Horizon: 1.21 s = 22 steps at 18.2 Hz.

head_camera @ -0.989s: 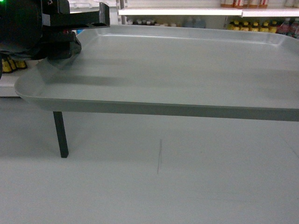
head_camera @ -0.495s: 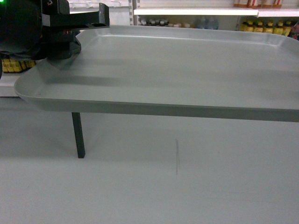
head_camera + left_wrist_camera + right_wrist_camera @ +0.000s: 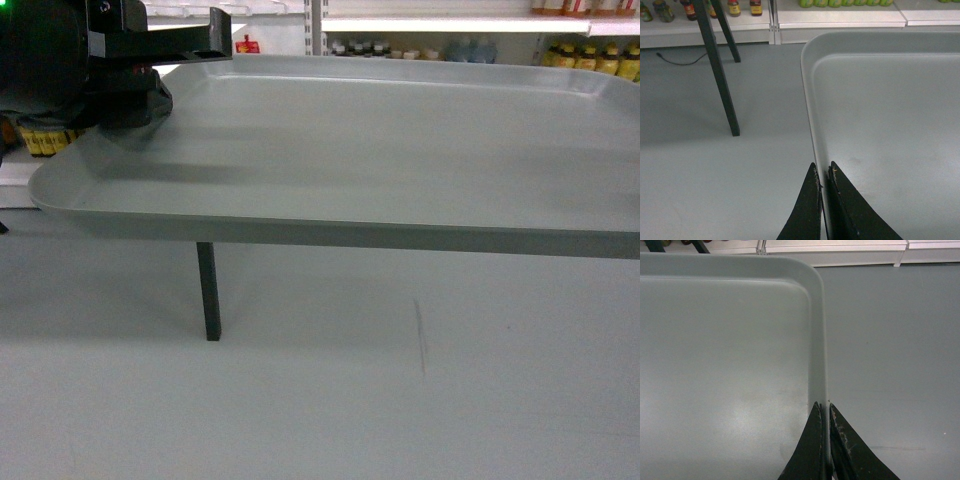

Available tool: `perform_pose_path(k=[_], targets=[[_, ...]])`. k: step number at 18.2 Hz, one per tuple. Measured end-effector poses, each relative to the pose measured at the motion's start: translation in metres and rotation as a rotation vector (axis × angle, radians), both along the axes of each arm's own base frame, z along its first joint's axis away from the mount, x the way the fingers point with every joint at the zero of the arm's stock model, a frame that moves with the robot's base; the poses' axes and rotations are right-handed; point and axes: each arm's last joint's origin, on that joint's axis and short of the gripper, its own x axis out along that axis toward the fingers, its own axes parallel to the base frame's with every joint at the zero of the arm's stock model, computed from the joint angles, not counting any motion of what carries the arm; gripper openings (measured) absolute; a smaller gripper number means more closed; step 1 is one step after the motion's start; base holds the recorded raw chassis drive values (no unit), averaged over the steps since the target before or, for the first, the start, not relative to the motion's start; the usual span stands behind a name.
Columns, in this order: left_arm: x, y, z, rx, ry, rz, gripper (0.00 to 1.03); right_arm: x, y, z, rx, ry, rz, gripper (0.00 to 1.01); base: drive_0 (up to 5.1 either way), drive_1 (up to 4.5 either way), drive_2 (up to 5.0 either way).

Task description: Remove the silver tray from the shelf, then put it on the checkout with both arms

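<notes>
The silver tray (image 3: pixel 380 140) hangs level in the air over the grey floor and fills most of the head view. My left gripper (image 3: pixel 175 75) is shut on its left rim; in the left wrist view the gripper (image 3: pixel 823 172) pinches the tray (image 3: pixel 890 125) rim, one finger inside and one outside. My right gripper (image 3: pixel 823 410) is shut the same way on the right rim of the tray (image 3: pixel 725 355); it is outside the head view. A white shelf (image 3: pixel 420 22) with bottles runs along the back. The checkout is out of view.
A black slanted leg (image 3: pixel 208 290) stands on the floor under the tray's left part; the leg (image 3: pixel 717 70) also shows left of the tray. Low white shelf boards (image 3: pixel 840 15) hold bottles. A dark streak (image 3: pixel 420 335) marks the floor. A thin cable (image 3: pixel 680 61) lies near the shelf base.
The background has slid to the right: the black leg, the floor streak and the shelves all shifted right. The tray and my left gripper kept their place in view.
</notes>
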Motion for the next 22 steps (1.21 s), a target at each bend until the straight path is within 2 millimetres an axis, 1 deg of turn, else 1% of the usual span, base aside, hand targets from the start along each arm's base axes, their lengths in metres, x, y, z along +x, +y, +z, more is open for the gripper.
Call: perform_pose_path(k=[22], targets=[[0.0,-0.0001,-0.0003,0.003,0.001,-0.001,0.03,0.0003,-0.0002,-0.0005,-0.001,0.003,-0.002,0.02,-4.7,2.31,2.3]])
